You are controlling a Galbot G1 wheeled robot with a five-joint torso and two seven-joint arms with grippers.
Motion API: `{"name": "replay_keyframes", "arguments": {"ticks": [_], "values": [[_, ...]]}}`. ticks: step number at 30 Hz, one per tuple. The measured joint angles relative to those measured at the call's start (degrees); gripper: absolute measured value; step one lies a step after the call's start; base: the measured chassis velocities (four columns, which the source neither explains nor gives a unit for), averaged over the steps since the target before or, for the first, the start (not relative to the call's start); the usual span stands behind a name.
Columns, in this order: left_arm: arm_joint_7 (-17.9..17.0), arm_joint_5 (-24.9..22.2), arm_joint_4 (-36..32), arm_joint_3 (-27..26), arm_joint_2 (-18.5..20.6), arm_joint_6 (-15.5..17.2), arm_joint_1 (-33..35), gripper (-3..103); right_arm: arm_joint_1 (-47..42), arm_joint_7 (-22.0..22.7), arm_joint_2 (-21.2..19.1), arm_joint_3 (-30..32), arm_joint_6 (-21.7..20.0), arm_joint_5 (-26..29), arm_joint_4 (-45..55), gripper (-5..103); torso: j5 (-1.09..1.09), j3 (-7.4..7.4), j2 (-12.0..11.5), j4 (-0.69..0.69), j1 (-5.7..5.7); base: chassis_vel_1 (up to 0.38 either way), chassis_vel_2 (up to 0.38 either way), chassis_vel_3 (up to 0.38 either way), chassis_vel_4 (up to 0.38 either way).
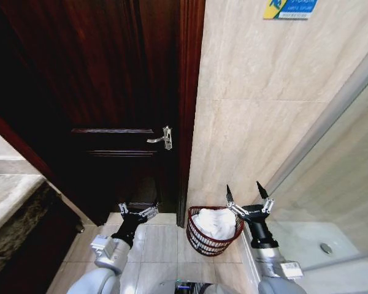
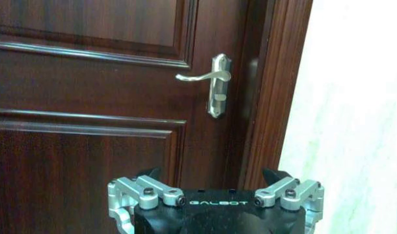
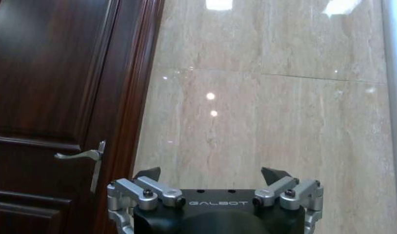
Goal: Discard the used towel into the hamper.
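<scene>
The hamper [image 1: 199, 242], a reddish-brown wire basket, stands on the tiled floor against the beige wall, just right of the door frame. A white towel [image 1: 213, 223] lies bunched inside it. My right gripper [image 1: 245, 189] is raised just right of the hamper, open, with nothing between its fingers. My left gripper [image 1: 138, 210] is held low in front of the dark door, left of the hamper, open and empty. Both wrist views show wide-apart fingertips, facing the door and the wall.
A dark wooden door [image 1: 110, 104] with a silver lever handle [image 1: 161, 139] fills the left. A stone counter edge [image 1: 12, 196] runs at far left. A glass shower panel [image 1: 337, 184] and white shower tray [image 1: 313, 242] lie at right. Beige floor tiles [image 1: 153, 245] lie between the arms.
</scene>
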Motion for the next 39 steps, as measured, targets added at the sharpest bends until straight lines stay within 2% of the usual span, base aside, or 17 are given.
{"name": "replay_keyframes", "arguments": {"ticks": [32, 39], "values": [[0.0, 0.0, 0.0, 0.0, 0.0, 0.0, 0.0, 100, 0.0, 0.0, 0.0, 0.0, 0.0, 0.0, 0.0, 100, -0.01, 0.0, 0.0, 0.0, 0.01, 0.004, 0.003, 0.009, 0.01], [0.0, 0.0, 0.0, 0.0, 0.0, 0.0, 0.0, 100, 0.0, 0.0, 0.0, 0.0, 0.0, 0.0, 0.0, 100, -0.01, 0.0, 0.0, 0.0, 0.01, 0.075, -0.093, -0.095, 0.089]]}}
